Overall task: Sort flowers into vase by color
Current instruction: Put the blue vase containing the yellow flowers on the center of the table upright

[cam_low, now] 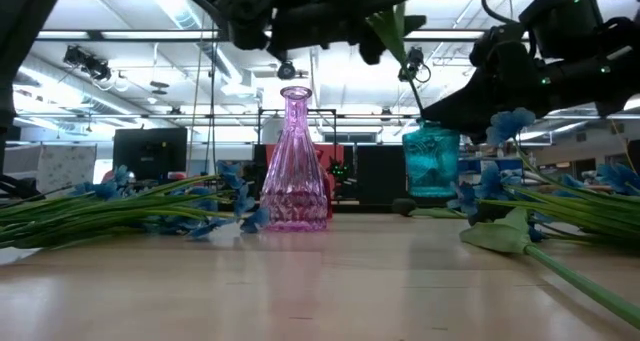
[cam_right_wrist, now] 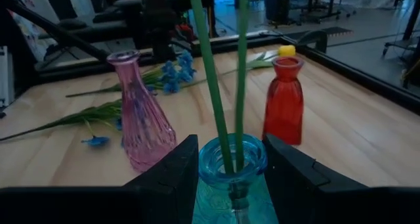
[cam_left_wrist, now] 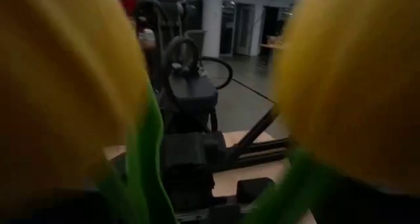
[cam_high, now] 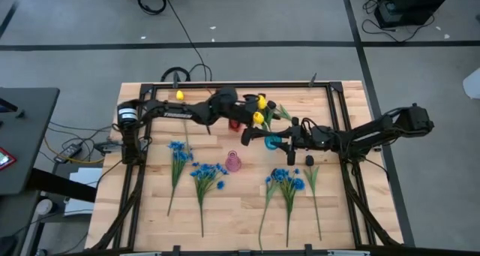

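Note:
Two yellow tulips (cam_high: 259, 110) stand over the teal vase (cam_high: 272, 141), and their buds (cam_left_wrist: 59, 86) fill the left wrist view. Their two green stems (cam_right_wrist: 213, 73) run down into the vase's mouth (cam_right_wrist: 233, 159). My left gripper (cam_high: 246, 110) is up at the stems, just under the buds, and is open. My right gripper (cam_right_wrist: 230, 150) is at the teal vase from the table's right, shut on its neck. The vase is held upright a little above the table (cam_low: 432, 161). My left gripper is open at the two stems high up, close under the buds (cam_left_wrist: 147, 152); the buds hide the fingers. The stems run down, with their lower ends inside the teal vase. My right gripper has the teal vase's neck (cam_right_wrist: 231, 175) between its two fingers (cam_right_wrist: 172, 178), coming level from the table's right. The vase is upright with its base clear of the table.
A red vase (cam_high: 235, 124) stands just beyond the teal one, and a pink vase (cam_high: 233, 162) stands nearer the front. Blue-blossom stems (cam_high: 178, 157) (cam_high: 206, 175) (cam_high: 287, 182) and a dark tulip (cam_high: 309, 160) lie on the front half. One yellow tulip (cam_high: 179, 95) lies at the far edge.

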Controlling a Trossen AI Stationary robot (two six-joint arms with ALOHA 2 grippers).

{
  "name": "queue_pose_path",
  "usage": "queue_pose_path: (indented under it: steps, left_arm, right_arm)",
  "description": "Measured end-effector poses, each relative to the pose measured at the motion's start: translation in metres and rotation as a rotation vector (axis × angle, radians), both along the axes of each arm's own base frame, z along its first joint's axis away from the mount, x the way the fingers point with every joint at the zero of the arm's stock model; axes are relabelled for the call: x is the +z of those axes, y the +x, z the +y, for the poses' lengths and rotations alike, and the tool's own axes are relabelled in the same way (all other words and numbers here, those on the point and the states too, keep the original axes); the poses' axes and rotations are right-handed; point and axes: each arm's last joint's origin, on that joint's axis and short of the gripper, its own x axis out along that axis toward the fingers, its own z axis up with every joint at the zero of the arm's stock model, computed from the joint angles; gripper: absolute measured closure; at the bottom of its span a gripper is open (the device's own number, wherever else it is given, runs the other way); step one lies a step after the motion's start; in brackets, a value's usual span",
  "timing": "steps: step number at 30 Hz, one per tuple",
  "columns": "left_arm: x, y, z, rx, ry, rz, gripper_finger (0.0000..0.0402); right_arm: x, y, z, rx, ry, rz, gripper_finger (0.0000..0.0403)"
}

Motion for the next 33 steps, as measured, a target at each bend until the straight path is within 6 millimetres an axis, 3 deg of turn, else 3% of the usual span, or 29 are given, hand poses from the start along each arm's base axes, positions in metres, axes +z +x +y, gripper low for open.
queue_pose_path:
  steps: [12,16,21,33]
  left_arm:
    - [0.001,0.006,0.006,0.032,0.026,0.011,0.0079]
    - [0.004,0.024,0.01,0.024,0.027,0.014,0.0079]
    - [-0.009,0.043,0.014,-0.015,-0.009,0.097,0.0079]
    - [-0.018,0.047,0.01,-0.028,0.009,0.108,0.0079]
  right_arm:
    - [-0.001,0.001,-0.004,-0.023,0.01,0.01,0.0244]
    - [0.0,0.001,-0.006,-0.033,0.013,0.003,0.0244]
    - [-0.001,0.001,-0.005,-0.031,0.025,0.01,0.0244]
    - [-0.002,0.001,-0.006,-0.039,0.049,0.018,0.0244]
